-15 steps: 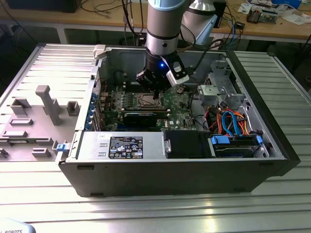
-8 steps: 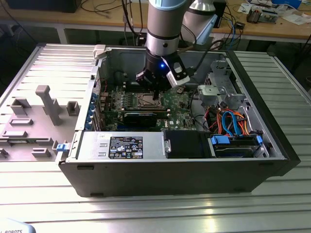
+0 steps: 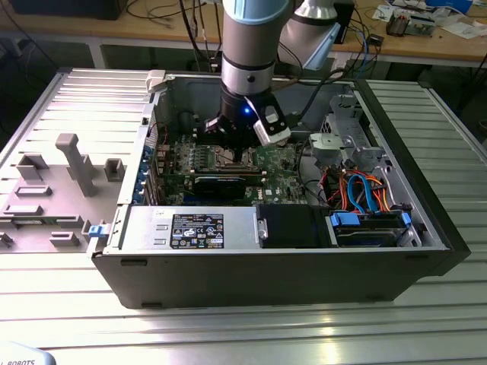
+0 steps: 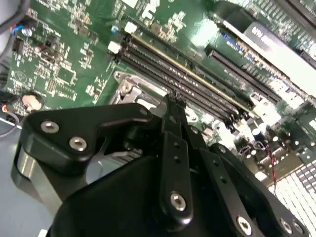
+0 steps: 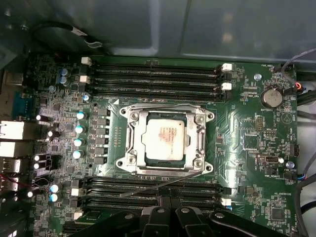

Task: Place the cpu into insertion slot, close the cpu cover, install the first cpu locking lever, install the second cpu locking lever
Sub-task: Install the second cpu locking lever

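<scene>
Ribbed aluminium table [image 3: 228, 334] carries an open computer case [image 3: 426, 228], with a wooden bench [image 3: 456, 46] of cables behind. Inside, the gripper [image 3: 237, 152] hangs low over the green board [image 5: 247, 148], its fingers [image 4: 173, 123] pressed together on nothing. The cpu [image 5: 164, 139] lies seated in the insertion slot [image 5: 129, 163], the cpu cover [image 5: 200, 140] folded flat around it. One thin lever [image 5: 158, 185] stands slanted, unlatched, just beside the socket.
</scene>
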You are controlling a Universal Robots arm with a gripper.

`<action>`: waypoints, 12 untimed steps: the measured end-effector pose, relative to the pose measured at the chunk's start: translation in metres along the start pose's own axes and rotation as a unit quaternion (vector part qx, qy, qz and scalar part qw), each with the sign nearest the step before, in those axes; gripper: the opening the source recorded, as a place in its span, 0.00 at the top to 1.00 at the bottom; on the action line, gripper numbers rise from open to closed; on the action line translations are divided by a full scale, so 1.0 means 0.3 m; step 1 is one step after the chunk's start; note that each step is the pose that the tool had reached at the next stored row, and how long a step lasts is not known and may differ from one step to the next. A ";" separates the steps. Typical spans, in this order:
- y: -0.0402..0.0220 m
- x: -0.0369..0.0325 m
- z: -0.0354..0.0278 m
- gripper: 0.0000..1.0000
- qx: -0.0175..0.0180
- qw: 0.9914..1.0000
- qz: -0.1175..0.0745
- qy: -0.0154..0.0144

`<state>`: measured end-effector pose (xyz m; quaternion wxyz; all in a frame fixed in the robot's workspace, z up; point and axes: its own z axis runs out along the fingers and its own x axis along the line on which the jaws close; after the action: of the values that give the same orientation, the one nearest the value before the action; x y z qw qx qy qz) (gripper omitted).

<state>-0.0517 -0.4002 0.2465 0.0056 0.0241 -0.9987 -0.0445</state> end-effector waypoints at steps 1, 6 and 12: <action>0.000 0.000 0.000 0.89 0.000 1.000 0.000 0.000; 0.000 0.001 0.000 0.89 0.000 1.000 0.000 0.000; 0.000 0.002 0.000 0.89 0.000 1.000 0.000 0.000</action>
<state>-0.0522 -0.4002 0.2465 0.0056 0.0240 -0.9987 -0.0446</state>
